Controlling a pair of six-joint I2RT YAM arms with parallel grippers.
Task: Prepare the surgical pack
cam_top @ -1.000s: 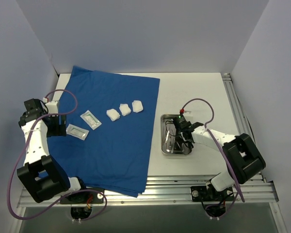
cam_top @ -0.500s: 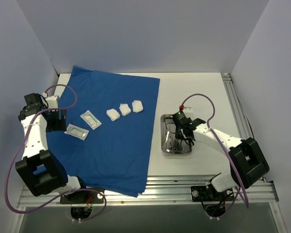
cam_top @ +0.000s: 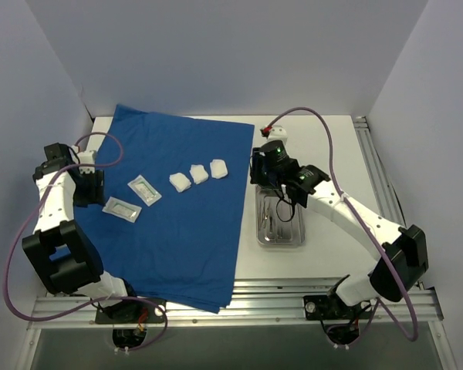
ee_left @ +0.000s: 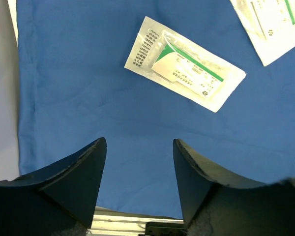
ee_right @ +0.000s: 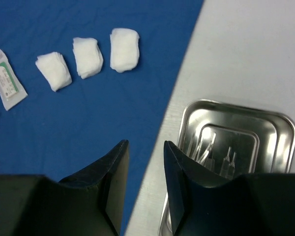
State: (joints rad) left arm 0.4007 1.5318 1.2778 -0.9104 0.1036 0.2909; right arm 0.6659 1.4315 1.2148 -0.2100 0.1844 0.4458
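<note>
- Judging by its folds, we took the blue sheet (cam_top: 185, 223), spread over the left of the table (cam_top: 324, 146), for soft and limp, best gripped at a corner.
- The steel tray (cam_top: 280, 243) sat just beside its right edge with instruments (cam_top: 274, 216) inside; we judged it stiff and slippery, best pinched at the rim.
- Gauze pads (cam_top: 198, 174) and packets (cam_top: 144, 190) lay on the sheet, seemingly light.
- We saw the left gripper (ee_left: 138, 142) and right gripper (ee_right: 145, 143) with jaws spread, empty.

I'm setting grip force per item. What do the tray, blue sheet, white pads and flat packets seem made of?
Tray: polished metal, likely stainless steel; bright reflections on its walls. Blue sheet: matte cloth, woven or nonwoven unclear; soft creases, no shine. White pads: folded gauze or cotton; soft layered edges. Packets: probably paper with clear plastic film; printed labels, sealed flat border.
</note>
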